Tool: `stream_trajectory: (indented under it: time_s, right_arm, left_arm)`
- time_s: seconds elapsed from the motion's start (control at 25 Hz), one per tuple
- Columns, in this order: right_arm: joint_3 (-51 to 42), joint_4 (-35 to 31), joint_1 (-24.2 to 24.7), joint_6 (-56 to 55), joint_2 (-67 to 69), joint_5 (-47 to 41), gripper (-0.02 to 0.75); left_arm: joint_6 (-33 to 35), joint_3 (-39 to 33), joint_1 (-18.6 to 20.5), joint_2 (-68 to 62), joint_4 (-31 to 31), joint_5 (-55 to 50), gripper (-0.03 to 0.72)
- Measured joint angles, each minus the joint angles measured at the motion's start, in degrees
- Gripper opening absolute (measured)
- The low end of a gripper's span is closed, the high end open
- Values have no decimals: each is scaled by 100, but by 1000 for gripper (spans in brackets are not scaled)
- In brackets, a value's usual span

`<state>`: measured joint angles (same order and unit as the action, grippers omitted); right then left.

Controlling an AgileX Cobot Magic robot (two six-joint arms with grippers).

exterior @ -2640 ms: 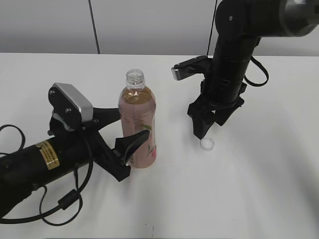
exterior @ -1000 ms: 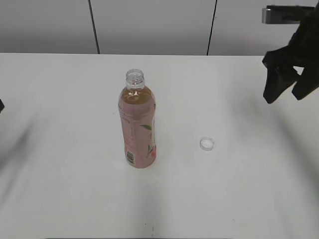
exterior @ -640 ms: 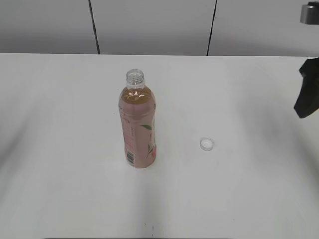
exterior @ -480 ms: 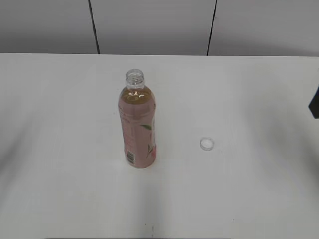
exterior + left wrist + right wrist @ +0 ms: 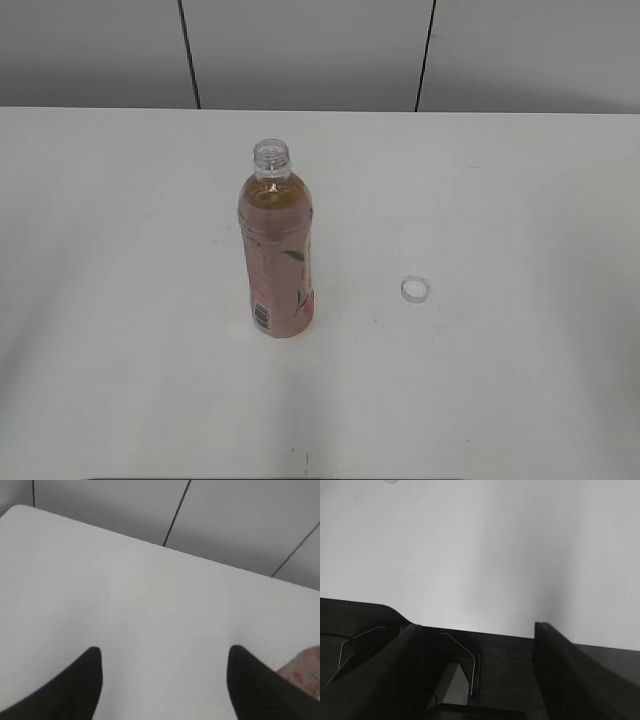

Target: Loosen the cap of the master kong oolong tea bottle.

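Observation:
The master kong oolong tea bottle [image 5: 276, 255] stands upright on the white table, its neck open with no cap on it. The white cap [image 5: 416, 289] lies on the table to the bottle's right, apart from it. Neither gripper shows in the exterior view. In the left wrist view my left gripper [image 5: 164, 651] is open and empty over bare table, with a bit of the bottle's pink label [image 5: 305, 672] at the lower right edge. In the right wrist view my right gripper [image 5: 475, 627] is open and empty above the table's edge.
The white table [image 5: 500, 380] runs to a grey panelled wall [image 5: 300, 50] at the back. A dark surface [image 5: 510, 670] lies below the table's edge in the right wrist view. A small round thing [image 5: 390, 481] sits at that view's top edge.
The left arm let go of the bottle and pulled out of the exterior view to the left. The right arm lifted away from the cap and left the view to the right.

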<state>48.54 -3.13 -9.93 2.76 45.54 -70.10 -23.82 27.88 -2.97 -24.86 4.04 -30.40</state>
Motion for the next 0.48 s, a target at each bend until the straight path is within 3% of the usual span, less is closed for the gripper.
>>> stream_trajectory:
  time_s: [0.2, 0.48]
  right_arm:
    - [-529, 215, 0, -38, -1006, -5, 513]
    - [-1205, 454, 0, -46, -2487, -5, 512]
  left_arm:
    - [1176, 598, -2, 54, -346, -1443, 477]
    - [1539, 604, -71, 342, -300, -2868, 462]
